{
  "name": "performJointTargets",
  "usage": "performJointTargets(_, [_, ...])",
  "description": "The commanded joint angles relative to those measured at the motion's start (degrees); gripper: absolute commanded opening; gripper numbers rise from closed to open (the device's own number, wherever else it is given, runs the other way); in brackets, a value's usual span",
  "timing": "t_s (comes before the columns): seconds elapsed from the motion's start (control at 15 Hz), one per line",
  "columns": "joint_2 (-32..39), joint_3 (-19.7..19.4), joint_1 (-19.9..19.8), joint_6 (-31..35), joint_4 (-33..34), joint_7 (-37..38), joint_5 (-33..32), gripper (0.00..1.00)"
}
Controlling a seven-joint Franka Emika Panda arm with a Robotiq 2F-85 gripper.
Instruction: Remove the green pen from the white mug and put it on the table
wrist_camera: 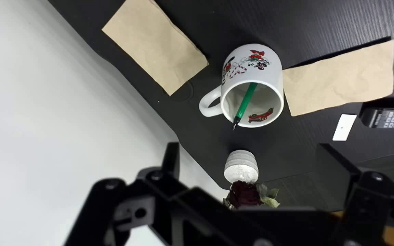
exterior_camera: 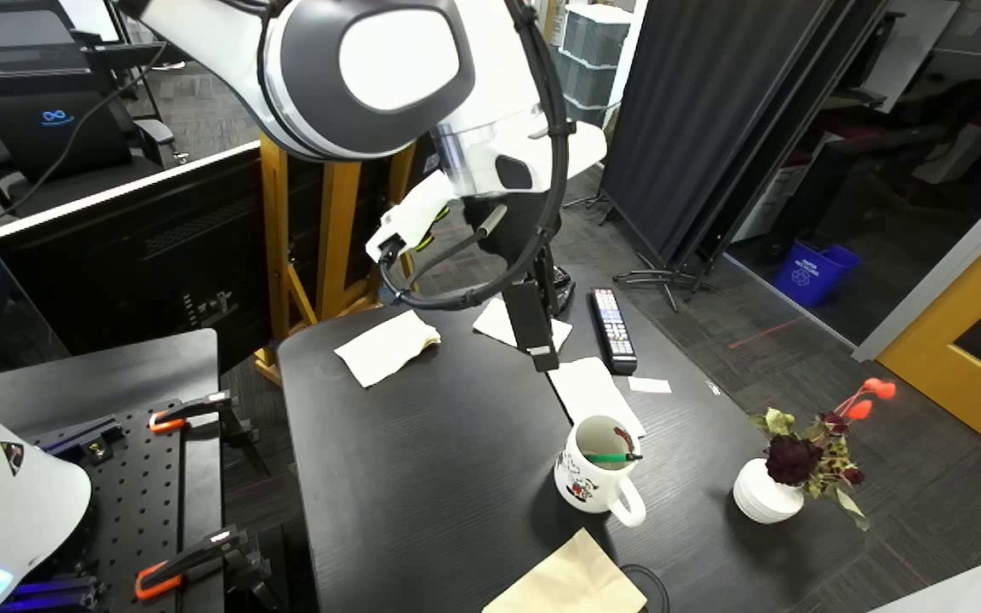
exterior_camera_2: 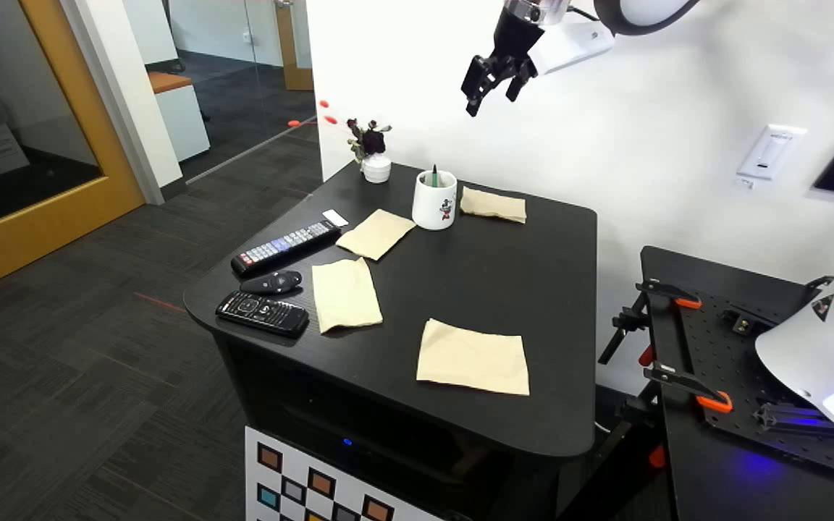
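The black two-fingered claw [exterior_camera_2: 492,101] hangs high, well apart from the things below, its fingers [wrist_camera: 172,159] spread wide and gripping nothing, presumably ready to straddle what it must lift. That is one thin green pen [wrist_camera: 246,100] with a black tip, standing in one white, ceramic-looking mug [exterior_camera_2: 434,204] printed with cartoon figures. The pen leans, tip poking past the rim; this slant likely offers the claw its easiest end to pinch. The mug stands upright on the flat, matte black counter [exterior_camera_2: 533,278], so the pen should draw out upward. Four tan paper napkins [exterior_camera_2: 473,358] lie there too, two near the mug and two farther off; why, I cannot tell. Three dark, plastic-looking remotes [exterior_camera_2: 287,248] sit together near an edge, likely kept aside, with one small white card [exterior_camera_2: 335,218] just beside the longest. One round, white, ribbed vase [exterior_camera_2: 377,170] bearing red flowers [exterior_camera_2: 373,142] stands near a corner.
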Motion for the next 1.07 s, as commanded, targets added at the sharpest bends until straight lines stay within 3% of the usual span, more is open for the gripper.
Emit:
performJointTargets(0.0, [1.95, -0.88, 0.93, 2.72, 0.49, 4.33, -1.25, 1.0])
performJointTargets(0.47, [1.63, -1.07, 1.69, 1.36, 0.06, 1.86, 0.36, 1.0])
performJointTargets(1.0, [7.29, -4.6, 0.98, 2.77, 3.18, 27.7, -18.19, 1.0])
